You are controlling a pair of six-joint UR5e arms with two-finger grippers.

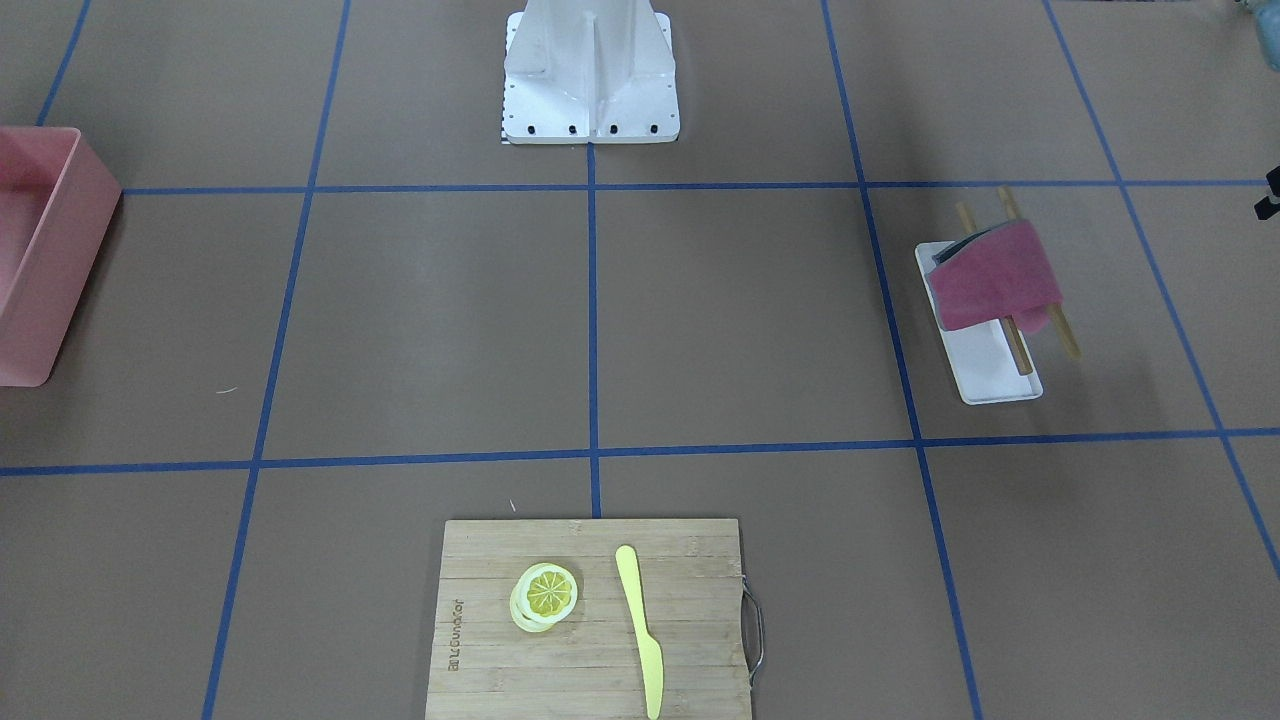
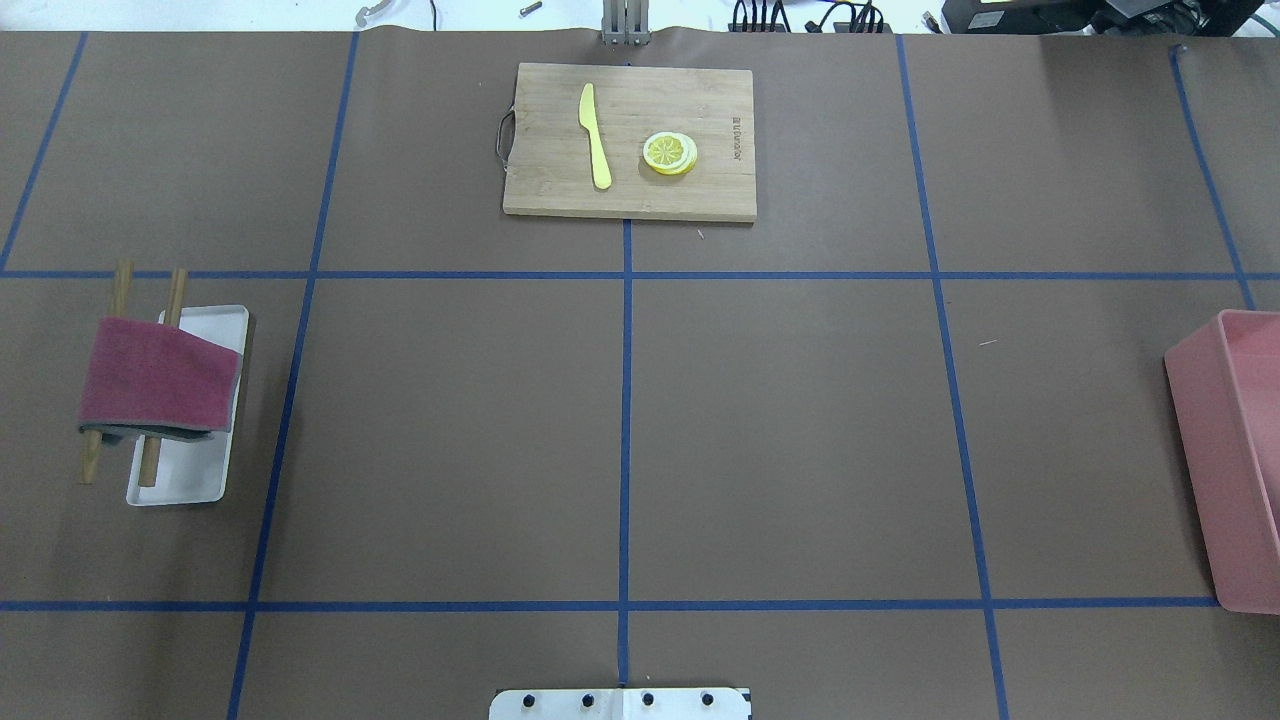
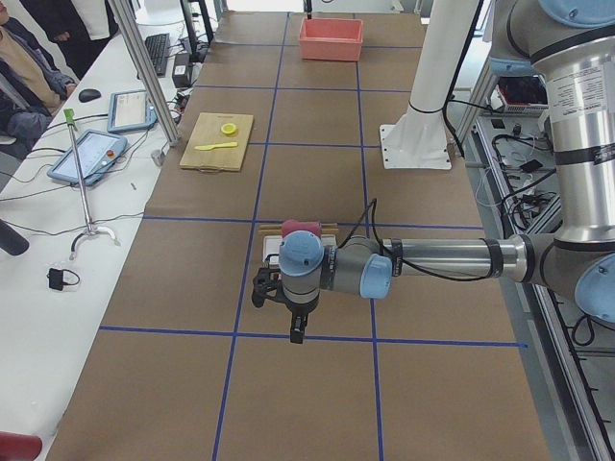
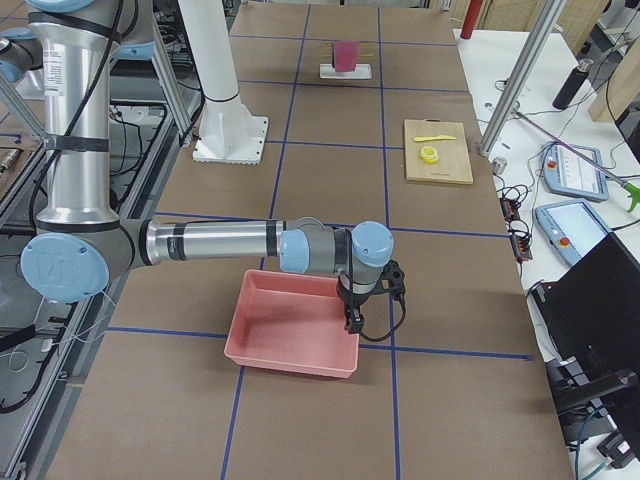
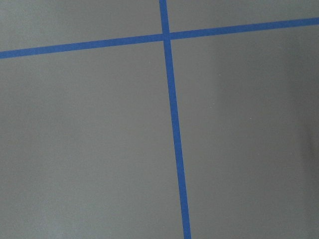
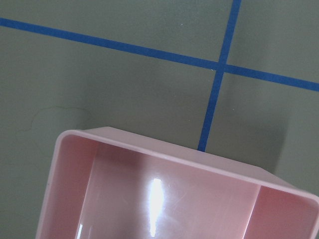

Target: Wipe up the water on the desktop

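The brown desktop (image 2: 800,430) with blue tape lines shows no clear water; the right wrist view shows only a faint curved outline (image 6: 50,117) on it. A dark red cloth (image 2: 158,375) hangs over two wooden rods above a white tray (image 2: 195,480) at the table's left; it also shows in the front view (image 1: 995,275). My left gripper (image 3: 296,329) hovers over the desktop just beside that tray; I cannot tell if it is open. My right gripper (image 4: 352,320) hovers at the pink bin's (image 4: 295,325) edge; I cannot tell its state either.
A bamboo cutting board (image 2: 700,195) with a yellow knife (image 2: 596,135) and lemon slices (image 2: 670,153) lies at the far middle. The pink bin (image 2: 1235,470) stands at the right edge. The robot's white base (image 1: 590,70) is at the near middle.
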